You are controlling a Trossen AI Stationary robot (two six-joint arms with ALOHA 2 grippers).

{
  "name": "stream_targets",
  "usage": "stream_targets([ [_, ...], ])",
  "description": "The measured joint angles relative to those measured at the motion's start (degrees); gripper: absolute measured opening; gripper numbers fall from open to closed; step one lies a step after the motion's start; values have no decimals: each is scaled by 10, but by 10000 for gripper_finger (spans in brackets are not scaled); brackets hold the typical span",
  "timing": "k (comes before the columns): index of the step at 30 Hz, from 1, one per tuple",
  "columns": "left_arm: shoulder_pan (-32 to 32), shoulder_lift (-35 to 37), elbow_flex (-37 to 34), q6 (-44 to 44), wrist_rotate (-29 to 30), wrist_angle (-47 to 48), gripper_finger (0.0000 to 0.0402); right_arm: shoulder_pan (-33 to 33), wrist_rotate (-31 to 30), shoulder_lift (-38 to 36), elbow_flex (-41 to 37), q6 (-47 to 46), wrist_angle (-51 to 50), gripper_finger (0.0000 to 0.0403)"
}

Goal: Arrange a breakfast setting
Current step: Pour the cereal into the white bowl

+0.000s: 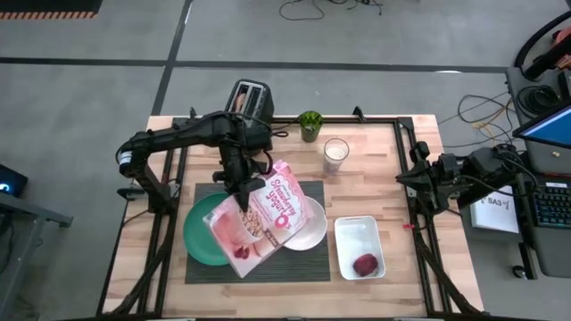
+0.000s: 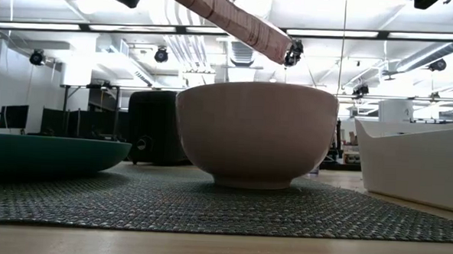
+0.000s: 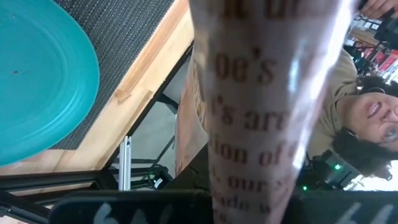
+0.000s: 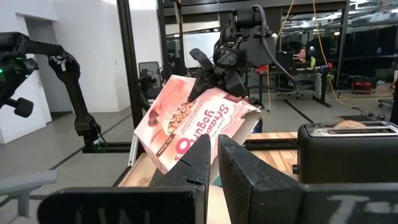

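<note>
My left gripper [image 1: 243,189] is shut on the pink cereal box [image 1: 260,221], which it holds tilted in the air above the round green plate [image 1: 203,234] and the white bowl [image 1: 312,227]. Both rest on the dark ribbed placemat [image 1: 308,192]. The white rectangular dish [image 1: 357,234] stands to the right of the placemat. The milk glass [image 1: 335,153] and the black toaster [image 1: 252,100] stand at the far edge. My right gripper [image 4: 212,155] is shut and empty at the table's right edge. My left gripper pinches the cereal box between its two fingers at its upper long edge [image 4: 208,86], on the box's far-left side. The fingers come from above, slanting down. The box is lifted clear and tilted, its opened end [image 4: 252,118] lower, over the bowl [image 2: 255,132].
A small green plant [image 1: 310,125] stands by the toaster. A dark red thing [image 1: 366,265] lies in the white dish. Black rails [image 1: 169,178] run along the table's left and right sides. A person [image 3: 367,118] shows beyond the table.
</note>
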State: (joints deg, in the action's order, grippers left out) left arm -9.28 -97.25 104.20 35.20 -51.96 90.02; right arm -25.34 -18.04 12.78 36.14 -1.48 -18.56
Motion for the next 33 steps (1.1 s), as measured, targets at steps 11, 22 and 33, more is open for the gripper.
stream_targets([
  [11,18,1,-16,11,-34,0,0,0,0,0,0,0,0,22],
  [22,17,5,-50,32,-61,-4,0,0,0,0,0,0,0,22],
  [33,17,12,-48,39,-51,0,0,0,0,0,0,0,0,22],
])
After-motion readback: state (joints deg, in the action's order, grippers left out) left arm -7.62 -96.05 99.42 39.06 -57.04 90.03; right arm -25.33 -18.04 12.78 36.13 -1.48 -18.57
